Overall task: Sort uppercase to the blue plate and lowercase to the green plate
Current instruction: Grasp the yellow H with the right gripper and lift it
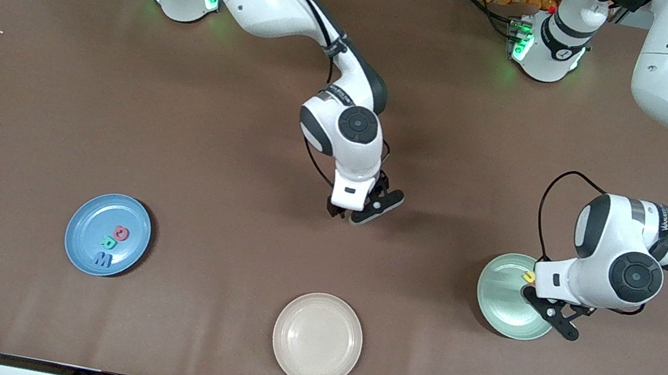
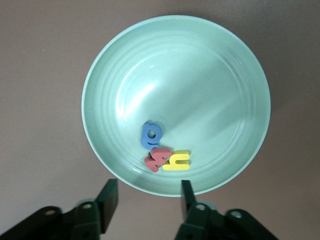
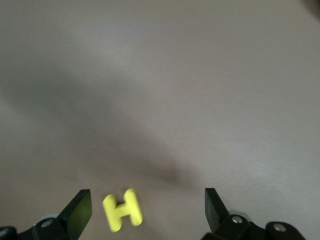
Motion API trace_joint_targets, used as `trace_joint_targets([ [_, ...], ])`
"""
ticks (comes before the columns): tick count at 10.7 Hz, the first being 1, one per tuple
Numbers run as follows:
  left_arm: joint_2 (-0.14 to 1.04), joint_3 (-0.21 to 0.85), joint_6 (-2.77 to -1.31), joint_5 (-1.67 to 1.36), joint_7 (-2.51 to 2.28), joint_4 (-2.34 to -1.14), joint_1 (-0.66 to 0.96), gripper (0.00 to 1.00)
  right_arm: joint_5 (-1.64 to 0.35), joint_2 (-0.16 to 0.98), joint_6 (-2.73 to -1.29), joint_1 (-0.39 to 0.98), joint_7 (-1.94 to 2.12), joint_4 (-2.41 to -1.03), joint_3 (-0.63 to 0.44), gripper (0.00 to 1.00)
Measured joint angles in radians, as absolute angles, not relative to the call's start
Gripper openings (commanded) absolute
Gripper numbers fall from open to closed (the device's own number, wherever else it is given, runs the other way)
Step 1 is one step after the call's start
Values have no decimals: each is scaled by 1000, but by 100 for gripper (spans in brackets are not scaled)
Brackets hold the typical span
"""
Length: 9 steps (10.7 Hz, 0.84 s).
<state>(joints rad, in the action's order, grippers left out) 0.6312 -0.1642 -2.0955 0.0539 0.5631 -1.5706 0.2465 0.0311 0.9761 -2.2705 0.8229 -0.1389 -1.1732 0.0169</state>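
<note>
The pale green plate (image 2: 200, 75) holds three small foam letters: a blue one (image 2: 151, 134), a red w (image 2: 159, 159) and a yellow piece (image 2: 176, 161). My left gripper (image 2: 147, 200) hangs open well above the plate's rim (image 1: 504, 293) with nothing between its fingers. A yellow H (image 3: 122, 210) lies on the bare table between the open fingers of my right gripper (image 3: 146, 210), which hovers low over the table's middle (image 1: 357, 212). The blue plate (image 1: 88, 220) carries a red Q (image 1: 121, 233), a green R (image 1: 106, 241) and a blue M (image 1: 103, 259).
A beige plate (image 1: 317, 339) sits empty near the front camera's edge, between the two coloured plates. Brown tabletop surrounds all three plates.
</note>
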Motion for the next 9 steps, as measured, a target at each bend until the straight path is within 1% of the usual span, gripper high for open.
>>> trace_joint_targets([
  [2,631,-164,-2109,54,563,-1569,247,100,30,982,-2238,832,-94,-1173,17,100],
  [6,614,-165,-2115,52,559,-1547,247,100,29,1017,-2234,827,-63,-1173,16,100],
  [9,596,-171,-2109,20,558,-1547,246,100,29,1021,-2237,829,-59,-1169,18,100],
])
